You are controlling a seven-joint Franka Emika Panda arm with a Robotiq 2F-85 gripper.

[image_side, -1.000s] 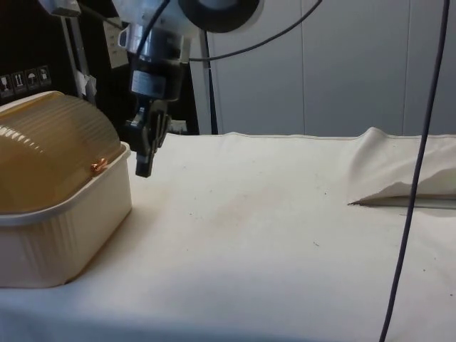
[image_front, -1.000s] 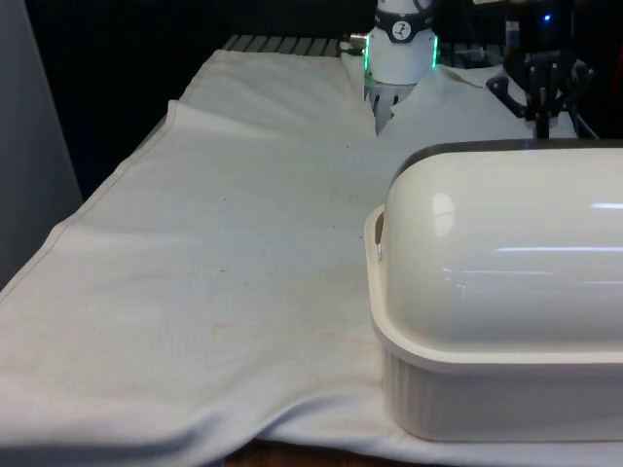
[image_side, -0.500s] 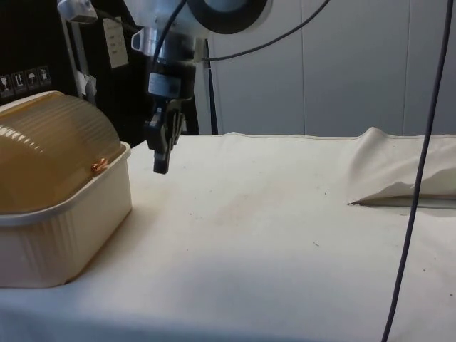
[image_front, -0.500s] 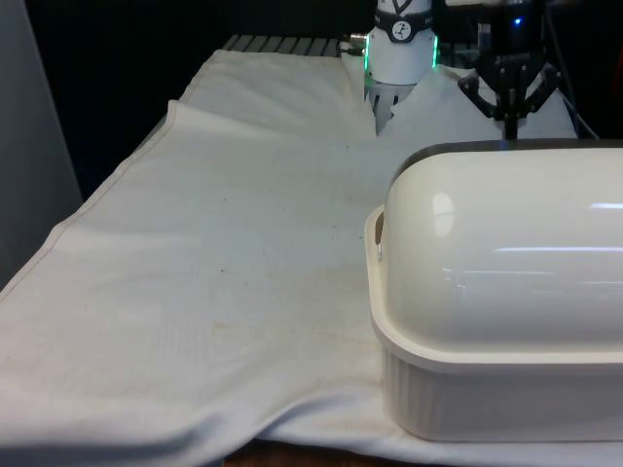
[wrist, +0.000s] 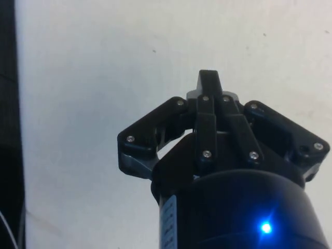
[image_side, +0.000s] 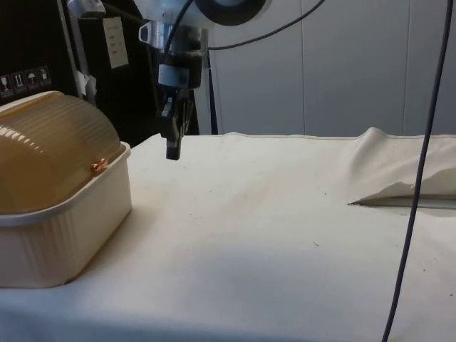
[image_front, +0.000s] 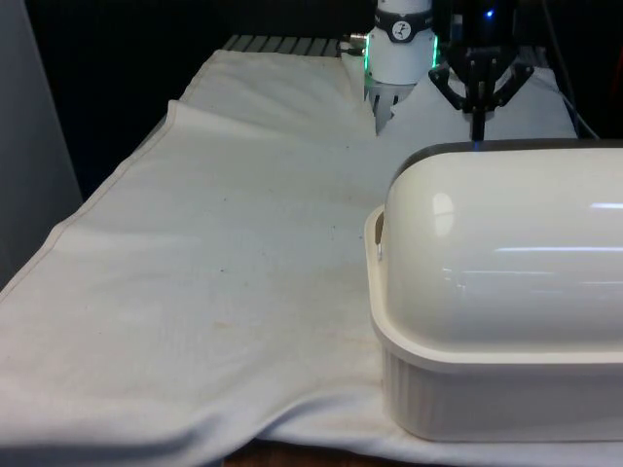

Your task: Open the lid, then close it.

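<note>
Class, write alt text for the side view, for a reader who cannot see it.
A black claw hangs in the air above a white cloth, apart from a cream bread box whose amber ribbed lid is shut. Its fingers are together and point straight down. A fold rises in the cloth on the far side from the box.

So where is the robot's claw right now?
In the side view the gripper hangs in the air above the white cloth, a little way off from the bread box. In the front view it is behind the box's lid.
</note>
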